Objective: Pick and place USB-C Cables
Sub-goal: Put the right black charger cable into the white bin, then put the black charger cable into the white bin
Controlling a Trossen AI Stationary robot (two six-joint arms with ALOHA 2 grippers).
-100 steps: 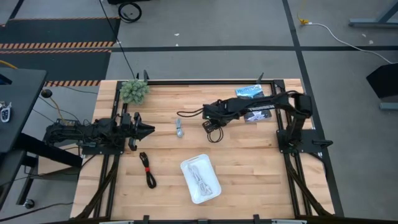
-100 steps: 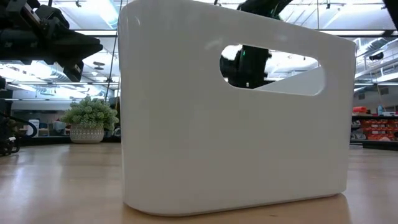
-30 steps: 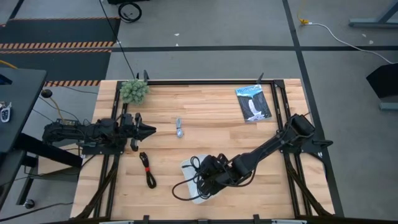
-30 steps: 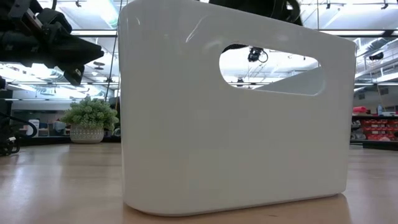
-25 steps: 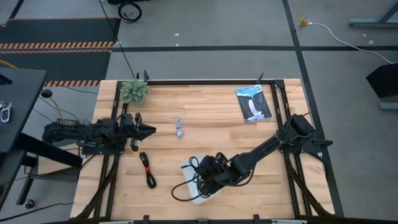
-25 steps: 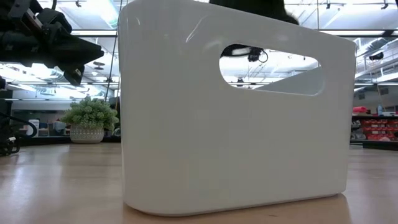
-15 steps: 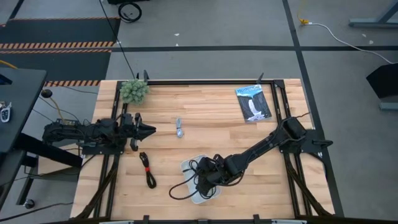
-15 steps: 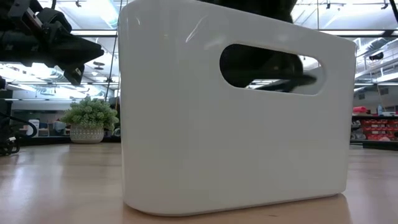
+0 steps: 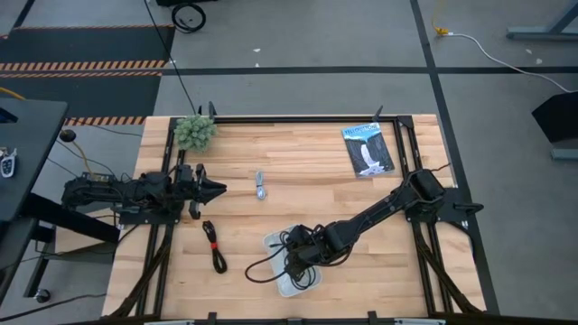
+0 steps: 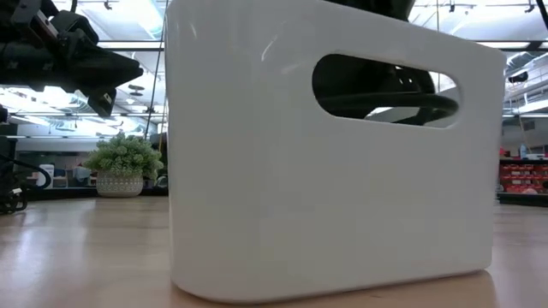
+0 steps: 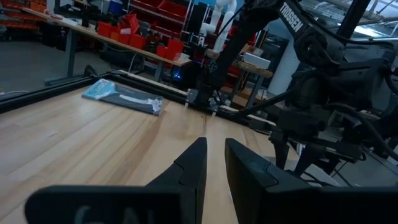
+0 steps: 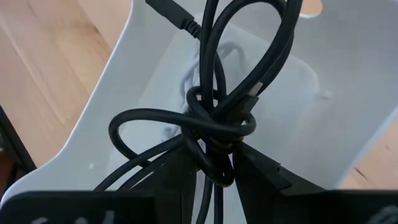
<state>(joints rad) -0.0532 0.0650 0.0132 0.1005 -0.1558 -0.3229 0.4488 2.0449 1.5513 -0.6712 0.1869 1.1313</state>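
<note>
We have lowered the right gripper (image 9: 302, 259), still clamped on the black cable (image 12: 214, 134), into the white tray (image 9: 282, 283), so release comes next, while the left gripper (image 9: 215, 188) waits nearly closed at the table's left.

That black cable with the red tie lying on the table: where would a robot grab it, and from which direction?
Probably at the red tie, coming straight down from above. The black cable with the red tie lies flat on the table as a long thin bundle, and the tie cinches its strands into one narrow waist with bare wood either side for the fingers.

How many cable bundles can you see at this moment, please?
4: black cable in the right gripper over the tray, white cable inside it, red-tied cable and grey cable on the table.
</note>
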